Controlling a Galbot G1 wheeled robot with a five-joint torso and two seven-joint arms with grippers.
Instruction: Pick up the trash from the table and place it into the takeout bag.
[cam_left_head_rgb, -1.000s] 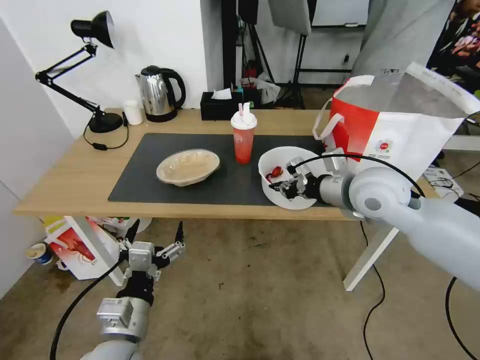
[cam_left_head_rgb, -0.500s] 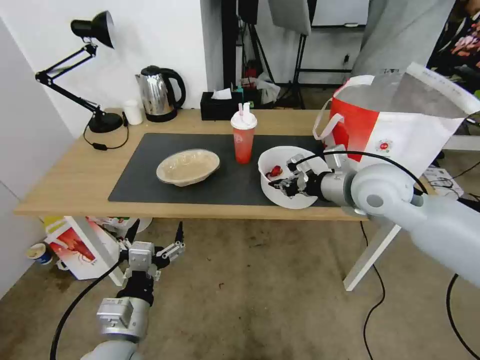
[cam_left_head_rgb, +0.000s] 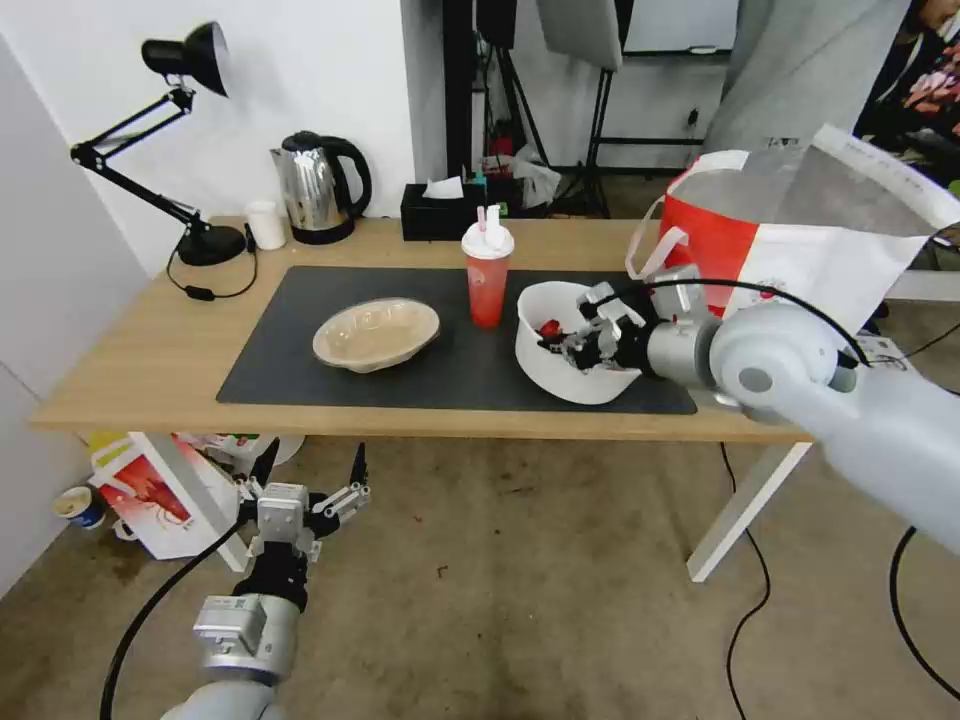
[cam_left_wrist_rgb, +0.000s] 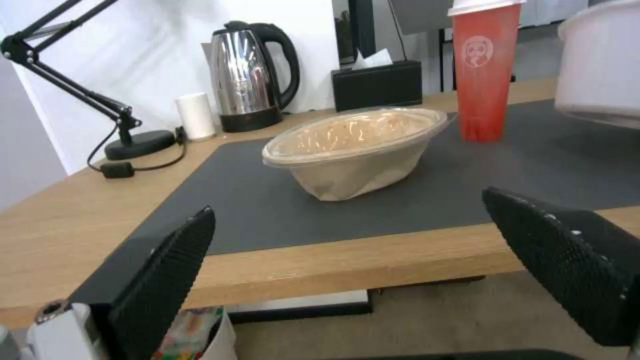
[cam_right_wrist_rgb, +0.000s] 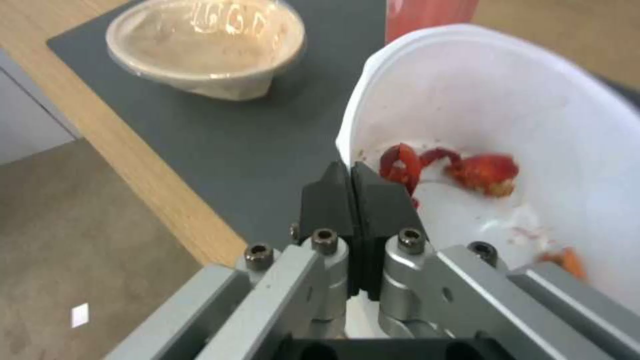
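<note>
My right gripper (cam_left_head_rgb: 562, 347) (cam_right_wrist_rgb: 351, 172) is shut on the near rim of the deep white bowl (cam_left_head_rgb: 572, 385) (cam_right_wrist_rgb: 533, 125). The bowl hangs tilted just above the dark grey mat (cam_left_head_rgb: 300, 300), with red crayfish shells (cam_left_head_rgb: 548, 328) (cam_right_wrist_rgb: 480, 170) inside. The red drink cup (cam_left_head_rgb: 487, 275) (cam_left_wrist_rgb: 485, 75) stands upright just left of it. The shallow beige dish (cam_left_head_rgb: 376, 333) (cam_left_wrist_rgb: 357, 150) (cam_right_wrist_rgb: 207, 45) rests mid-mat. The takeout bag (cam_left_head_rgb: 800, 260) stands open at the table's (cam_left_head_rgb: 130, 370) right end, behind my right arm. My left gripper (cam_left_head_rgb: 312, 470) (cam_left_wrist_rgb: 367, 270) is held open in front of the table's front edge.
A steel kettle (cam_left_head_rgb: 318, 187), a small white cup (cam_left_head_rgb: 266, 224), a black tissue box (cam_left_head_rgb: 437, 210) and a black desk lamp (cam_left_head_rgb: 190, 150) line the table's back edge. A smaller red-and-white bag (cam_left_head_rgb: 150, 495) sits on the floor under the left end. Cables trail on the floor at right.
My right gripper has raised the white bowl off the mat and drawn it slightly back toward the bag; its outer wall now faces me. The left arm has not moved.
</note>
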